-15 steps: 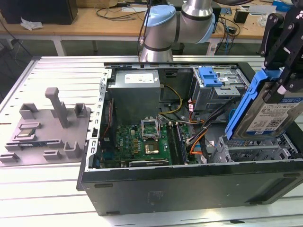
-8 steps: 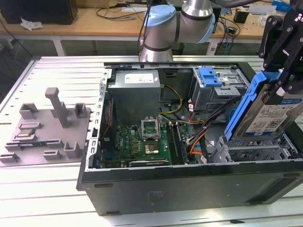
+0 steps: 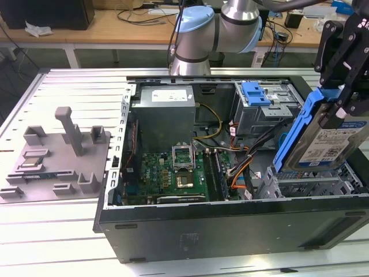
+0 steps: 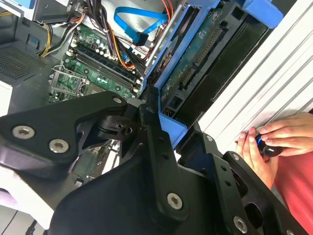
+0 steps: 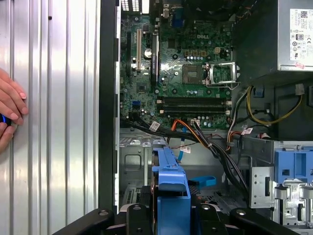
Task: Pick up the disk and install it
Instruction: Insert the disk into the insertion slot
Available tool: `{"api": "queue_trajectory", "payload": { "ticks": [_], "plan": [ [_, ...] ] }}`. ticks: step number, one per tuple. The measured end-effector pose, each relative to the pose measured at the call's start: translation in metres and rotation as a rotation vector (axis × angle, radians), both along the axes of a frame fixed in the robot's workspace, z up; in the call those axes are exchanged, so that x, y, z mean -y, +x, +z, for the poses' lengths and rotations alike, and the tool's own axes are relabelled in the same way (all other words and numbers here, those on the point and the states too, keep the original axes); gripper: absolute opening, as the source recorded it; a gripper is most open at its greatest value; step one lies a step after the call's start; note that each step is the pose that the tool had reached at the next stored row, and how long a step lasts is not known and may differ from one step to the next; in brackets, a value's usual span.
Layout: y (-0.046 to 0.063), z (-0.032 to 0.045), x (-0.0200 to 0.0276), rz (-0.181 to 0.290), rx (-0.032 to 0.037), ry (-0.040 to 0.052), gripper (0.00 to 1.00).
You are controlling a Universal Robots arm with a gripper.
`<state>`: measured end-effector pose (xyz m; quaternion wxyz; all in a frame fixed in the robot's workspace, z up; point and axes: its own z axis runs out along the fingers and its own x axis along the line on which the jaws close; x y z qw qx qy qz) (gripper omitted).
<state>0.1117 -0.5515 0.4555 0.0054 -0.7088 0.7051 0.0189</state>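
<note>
While the disk (image 3: 326, 144) hangs tilted above the drive cage (image 3: 314, 186) at the exterior view's right of the open case (image 3: 230, 231), the gripper (image 3: 337, 109) is clamped on its blue carrier frame (image 3: 294, 135). The drive is likely rigid, weighty and shock-sensitive, so the frame edges look the safest hold.

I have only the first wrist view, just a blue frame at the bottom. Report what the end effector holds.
Observer: In the exterior view the end effector is shut on the disk, gripping its upper edge.
Operator: Give me its attitude.
Observer: Steeply tilted, label facing the exterior camera, lower end over the drive cage at the exterior view's right.
Operator: Now say what lies beside the case.
Observer: A grey tray with upright posts, on the exterior view's left.
</note>
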Motion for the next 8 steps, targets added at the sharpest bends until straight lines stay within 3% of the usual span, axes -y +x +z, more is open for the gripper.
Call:
{"api": "queue_trajectory", "payload": {
  "ticks": [8],
  "plan": [
    [0.0008,-0.0021,0.0007,0.003,0.0000,0.0001,0.37]
  ]
}}
